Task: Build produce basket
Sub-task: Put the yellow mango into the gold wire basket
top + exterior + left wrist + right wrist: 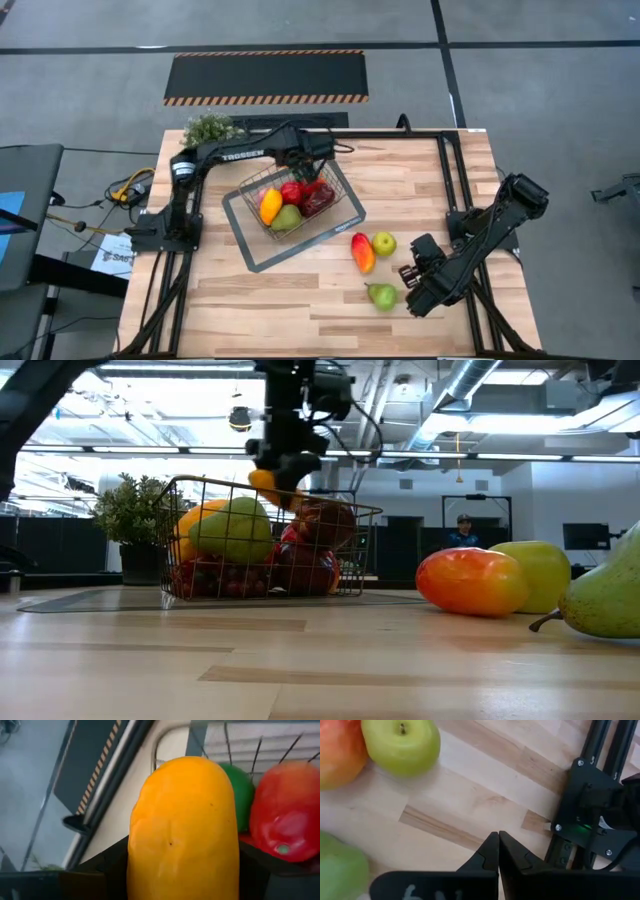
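Observation:
My left gripper (pixel 312 163) hangs over the far part of the wire-mesh basket (pixel 345 205), shut on an orange-yellow piece of produce (pixel 182 830). In the low view the piece (pixel 264 481) shows just above the basket's rim (pixel 270 487). The basket stands on its grey tray (pixel 240 215) and holds a yellow-orange piece (pixel 270 205), a green pear (pixel 287 218), a red piece (pixel 292 190) and dark red grapes (pixel 318 198). A red-orange fruit (pixel 363 252), a green apple (pixel 384 243) and a green pear (pixel 382 296) lie on the table. My right gripper (pixel 410 275) is shut, held above the table beside them. My left gripper pinches the orange-yellow piece between its two fingers (pixel 114 867), which stand on opposite sides of its lower part (pixel 145 870). The gripper comes from above, pointing down. The piece is lifted clear, hanging over the produce in the basket.
A potted plant (pixel 210 128) stands at the table's far left corner. Black frame rails (pixel 450 180) run along the right side, close to my right arm. Bare wood lies near the table's near edge (pixel 280 320). A person (pixel 463 530) stands far off in the room.

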Motion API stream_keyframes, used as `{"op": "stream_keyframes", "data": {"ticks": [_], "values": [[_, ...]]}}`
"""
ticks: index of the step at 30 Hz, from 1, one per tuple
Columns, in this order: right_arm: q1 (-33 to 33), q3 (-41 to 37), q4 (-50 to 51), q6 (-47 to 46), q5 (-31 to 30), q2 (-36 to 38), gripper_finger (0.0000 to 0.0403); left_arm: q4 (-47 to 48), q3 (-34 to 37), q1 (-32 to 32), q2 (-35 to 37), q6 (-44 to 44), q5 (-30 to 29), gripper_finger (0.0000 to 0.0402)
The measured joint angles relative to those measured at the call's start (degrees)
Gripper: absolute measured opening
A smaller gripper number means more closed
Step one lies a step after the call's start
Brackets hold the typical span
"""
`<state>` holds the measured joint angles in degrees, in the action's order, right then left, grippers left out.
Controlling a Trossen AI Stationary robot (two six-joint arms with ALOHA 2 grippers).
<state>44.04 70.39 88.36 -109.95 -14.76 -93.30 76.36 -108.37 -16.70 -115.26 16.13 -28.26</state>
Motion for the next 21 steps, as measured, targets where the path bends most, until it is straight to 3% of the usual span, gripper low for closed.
{"op": "stream_keyframes", "data": {"ticks": [6,11,17,21], "values": [[-0.29,-0.16,0.93,-0.04,0.02,0.9,0.0016,-16.76,14.57,0.14,11.19,2.01,4.9,0.0236],[-0.29,-1.46,1.29,-0.13,0.0,2.71,0.0018,-29.6,23.76,0.22,18.26,0.77,5.64,0.0236],[-0.72,-1.46,1.03,-0.13,0.0,2.68,0.0021,-35.6,27.77,0.06,16.02,1.1,6.88,0.0236],[-1.11,-1.46,1.18,0.33,-0.04,2.62,0.0022,-35.88,27.89,0.12,12.98,0.91,4.17,0.0236]]}}
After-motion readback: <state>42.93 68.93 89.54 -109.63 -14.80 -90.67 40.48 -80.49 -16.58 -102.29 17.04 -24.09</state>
